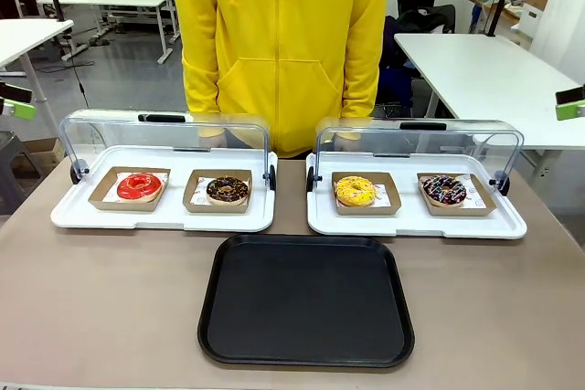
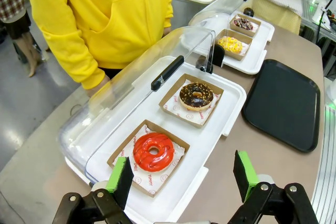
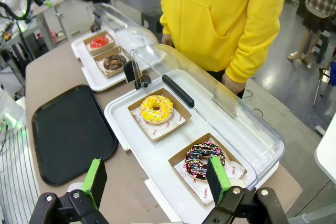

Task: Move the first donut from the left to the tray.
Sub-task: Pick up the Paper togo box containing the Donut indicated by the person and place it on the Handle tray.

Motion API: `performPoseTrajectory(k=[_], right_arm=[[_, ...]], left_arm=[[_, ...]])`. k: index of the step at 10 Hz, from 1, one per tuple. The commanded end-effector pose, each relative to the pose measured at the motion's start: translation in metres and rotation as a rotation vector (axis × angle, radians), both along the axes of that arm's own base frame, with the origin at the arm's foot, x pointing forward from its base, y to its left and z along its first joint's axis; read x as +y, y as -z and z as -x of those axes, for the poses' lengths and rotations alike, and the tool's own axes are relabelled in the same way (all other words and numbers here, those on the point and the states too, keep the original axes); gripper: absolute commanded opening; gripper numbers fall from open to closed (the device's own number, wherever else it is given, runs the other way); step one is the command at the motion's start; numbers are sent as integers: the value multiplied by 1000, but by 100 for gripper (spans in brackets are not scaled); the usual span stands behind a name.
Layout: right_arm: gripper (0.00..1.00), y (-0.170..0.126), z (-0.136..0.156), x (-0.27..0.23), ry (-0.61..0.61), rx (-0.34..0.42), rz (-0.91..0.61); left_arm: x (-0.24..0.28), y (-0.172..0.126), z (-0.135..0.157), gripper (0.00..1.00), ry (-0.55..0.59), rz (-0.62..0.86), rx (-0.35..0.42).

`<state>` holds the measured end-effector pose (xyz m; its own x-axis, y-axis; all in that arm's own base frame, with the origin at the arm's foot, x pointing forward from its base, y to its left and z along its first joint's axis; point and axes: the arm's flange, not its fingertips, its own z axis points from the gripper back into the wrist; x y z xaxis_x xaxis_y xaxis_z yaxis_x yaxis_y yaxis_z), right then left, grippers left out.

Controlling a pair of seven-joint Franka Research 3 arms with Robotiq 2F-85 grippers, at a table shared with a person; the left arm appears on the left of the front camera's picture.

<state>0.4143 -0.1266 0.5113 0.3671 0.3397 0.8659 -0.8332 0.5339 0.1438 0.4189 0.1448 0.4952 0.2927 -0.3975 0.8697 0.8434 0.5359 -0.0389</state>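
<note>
Starting with the front camera, where is the red donut (image 1: 139, 185)?

– In its brown cardboard holder (image 1: 102, 198) at the left end of the left white tray (image 1: 174, 218), on the far half of the worktop (image 1: 91, 299). A chocolate donut (image 1: 227, 190) sits just to its right on the same tray. The clear lid (image 1: 164, 130) stands swung up behind both.

And the black tray (image 1: 306, 299)?

– On the near side, in the middle, lying flat just in front of the gap between the two white trays. The right white tray (image 1: 411, 223) carries a yellow donut (image 1: 355, 191) and a sprinkled donut (image 1: 444, 191). A person in a yellow hoodie (image 1: 279, 43) stands at the far edge.

What does the left wrist camera give?

– The left pincer (image 2: 184, 176) is spread wide, its green pads well apart with nothing between them. It hangs over the near edge of the left white tray. The red donut lies in its holder just beyond the fingertips, untouched.

And the right wrist camera?

– The right pincer (image 3: 156, 178) is spread wide too and grips nothing. It hangs over the near edge of the right white tray, with the sprinkled donut just past one pad. The red donut shows far off to the left, in its holder and well apart from the black tray.
</note>
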Motion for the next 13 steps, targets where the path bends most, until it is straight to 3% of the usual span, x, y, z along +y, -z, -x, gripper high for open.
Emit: performPoseTrajectory(k=[1,13], right_arm=[[100,0,-2,0,-11,-27,-12],[100,0,-2,0,-11,-27,-12]], left_arm=[[-1,0,-2,100,9,20,-20],[-1,0,-2,100,9,20,-20]])
